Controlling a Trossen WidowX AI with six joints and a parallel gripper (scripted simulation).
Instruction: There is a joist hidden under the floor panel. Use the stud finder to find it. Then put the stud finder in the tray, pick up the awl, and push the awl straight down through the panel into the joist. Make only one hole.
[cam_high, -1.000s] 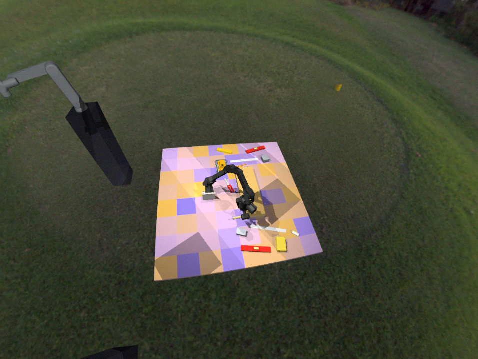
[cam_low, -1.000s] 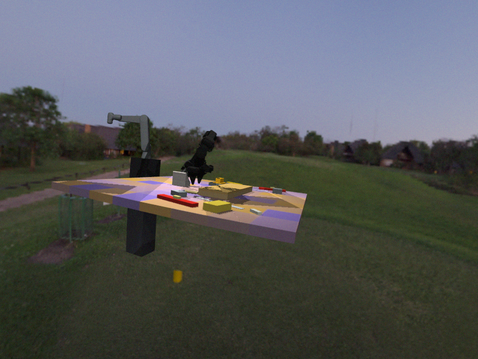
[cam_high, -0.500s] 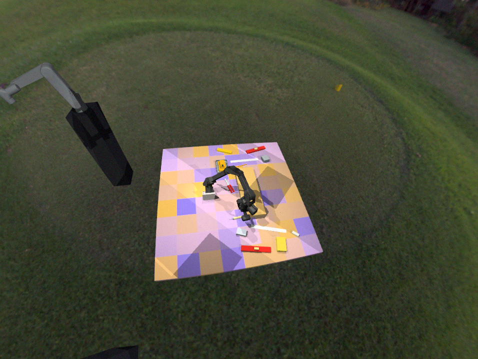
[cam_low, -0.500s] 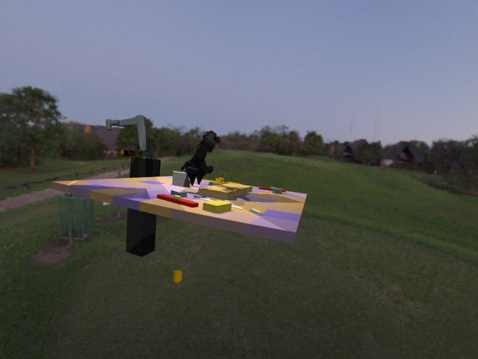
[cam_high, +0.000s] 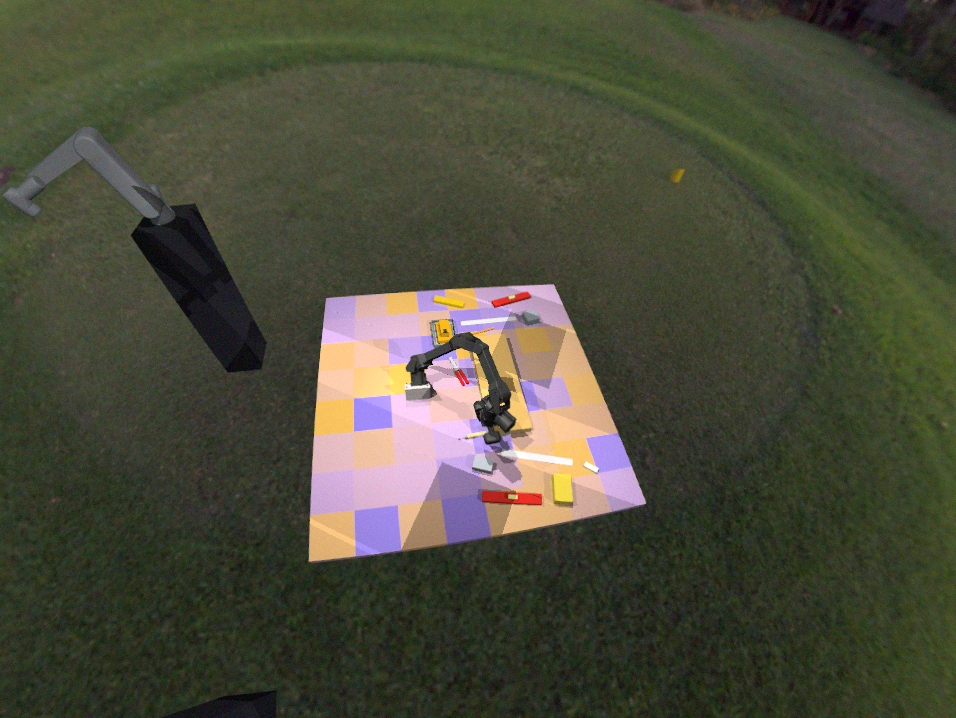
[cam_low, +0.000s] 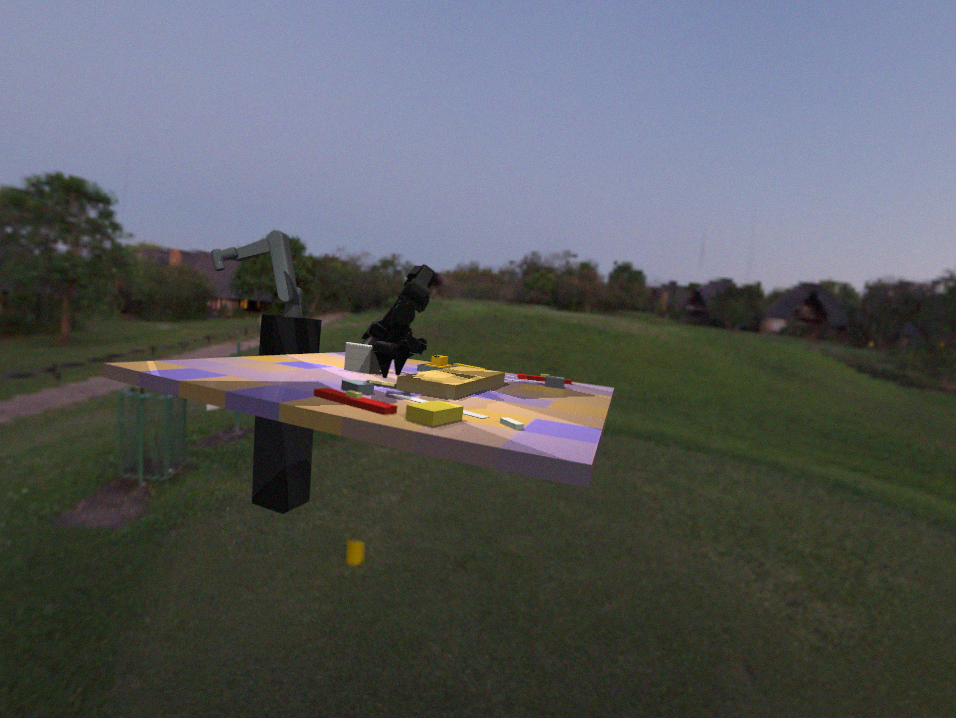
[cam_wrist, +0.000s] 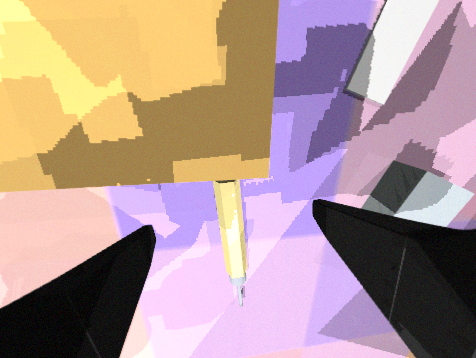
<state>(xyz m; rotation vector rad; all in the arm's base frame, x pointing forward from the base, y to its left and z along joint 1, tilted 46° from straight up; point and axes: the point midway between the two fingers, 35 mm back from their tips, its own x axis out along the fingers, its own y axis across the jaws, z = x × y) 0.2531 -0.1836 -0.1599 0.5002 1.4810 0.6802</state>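
The yellow stud finder (cam_high: 442, 330) (cam_low: 439, 360) sits in the grey tray (cam_high: 432, 333) beyond the arm. The tan floor panel (cam_high: 520, 411) (cam_low: 455, 384) (cam_wrist: 175, 55) lies flat, partly behind the arm in the top view. The awl (cam_high: 474, 435) (cam_wrist: 231, 230) lies by the panel's near end, its cream handle towards the panel and metal tip pointing away. My gripper (cam_high: 492, 438) (cam_low: 391, 375) (cam_wrist: 235, 219) is open and empty, pointing down above the awl. In the wrist view the handle lies between the spread fingertips, untouched. The joist is hidden.
A grey block (cam_high: 483, 464) (cam_wrist: 427, 195) and a white strip (cam_high: 550, 459) (cam_wrist: 405, 40) lie near the awl. Beyond them are a red level (cam_high: 511, 497) and a yellow block (cam_high: 561, 490). A red-handled tool (cam_high: 462, 374) lies between arm base and panel.
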